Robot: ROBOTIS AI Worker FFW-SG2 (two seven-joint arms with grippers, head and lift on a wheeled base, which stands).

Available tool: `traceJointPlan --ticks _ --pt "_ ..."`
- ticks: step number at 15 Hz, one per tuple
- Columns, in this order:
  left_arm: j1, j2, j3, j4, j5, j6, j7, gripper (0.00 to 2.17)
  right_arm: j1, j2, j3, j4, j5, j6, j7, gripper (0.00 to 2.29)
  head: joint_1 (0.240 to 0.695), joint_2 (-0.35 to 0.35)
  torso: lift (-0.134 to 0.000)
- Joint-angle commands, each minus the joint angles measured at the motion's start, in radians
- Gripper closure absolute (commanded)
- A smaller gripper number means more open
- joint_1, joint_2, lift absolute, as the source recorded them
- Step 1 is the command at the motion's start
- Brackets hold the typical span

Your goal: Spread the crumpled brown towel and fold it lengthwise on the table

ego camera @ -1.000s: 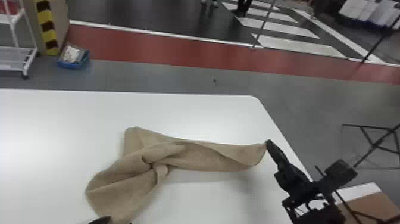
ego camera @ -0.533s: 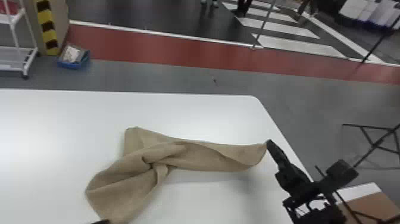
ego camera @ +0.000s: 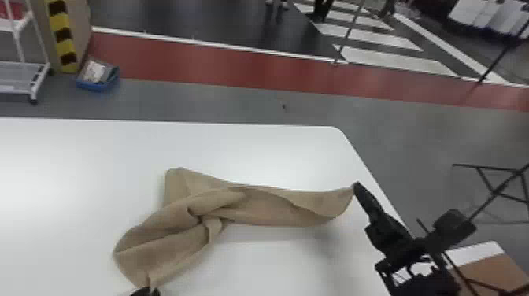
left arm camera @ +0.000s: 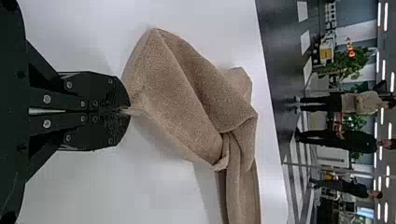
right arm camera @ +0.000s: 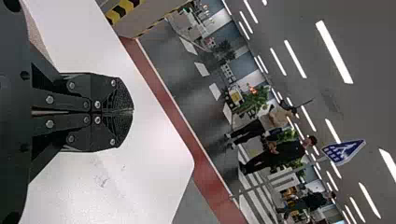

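My left claw (ego camera: 147, 290) was clamped on a near corner of the brown towel (ego camera: 271, 204), low over the near part of the white table (ego camera: 78, 177). The head view cut the claw off at its bottom edge, so I could make out little beyond its tips. The left claw (left arm camera: 127, 111) in its wrist view had its fingers pressed together, a thin fold of cloth caught at the very ends.

My right claw (ego camera: 355, 185) was above the table near its right edge, clenched on the towel's other end. The right claw (right arm camera: 132, 110), in its own wrist view, had its fingers closed together; the pinch itself was hidden there, and a strip of cloth showed partly behind the claw, cut off by the view's edge.

Between the two, the towel lay crumpled and twisted over the middle of the table. One fold reached toward the table's far edge; the layers tucked under the twist were hidden from me. The right end rose off the table, a soft shadow below it.

The table's left part ran out of the head view. Beyond its far edge, toward the left, were a cut-off white cart (ego camera: 15, 75), a striped board (ego camera: 63, 35) and a blue bin (ego camera: 96, 83), its contents too blurred to tell. Right of the table was a black stand (ego camera: 500, 169), also cut off.
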Motion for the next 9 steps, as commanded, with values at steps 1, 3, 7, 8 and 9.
traceJointPlan --ticks 1,3,7,8,9 --pt "0.0 0.003 0.008 -0.029 0.0 -0.01 0.002 1.44 0.0 -0.003 -0.009 -0.029 0.001 0.021 0.002 1.45 0.695 -0.35 -0.125" --pt "0.0 0.005 0.025 -0.081 -0.003 -0.01 0.034 1.44 -0.017 -0.024 -0.035 -0.047 0.004 0.089 0.051 1.45 0.695 -0.35 -0.125" --pt "0.0 0.003 0.105 -0.226 -0.011 -0.038 0.082 1.44 -0.086 -0.115 -0.113 -0.07 0.019 0.331 0.175 1.45 0.695 -0.35 -0.125" --pt "0.0 0.002 0.12 -0.259 -0.008 -0.044 0.082 1.44 -0.112 -0.132 -0.133 -0.076 0.019 0.383 0.201 1.45 0.695 -0.35 -0.125" --pt "-0.002 -0.001 0.141 -0.295 -0.003 -0.047 0.083 1.44 -0.144 -0.15 -0.155 -0.084 0.017 0.438 0.204 1.45 0.695 -0.35 -0.125"
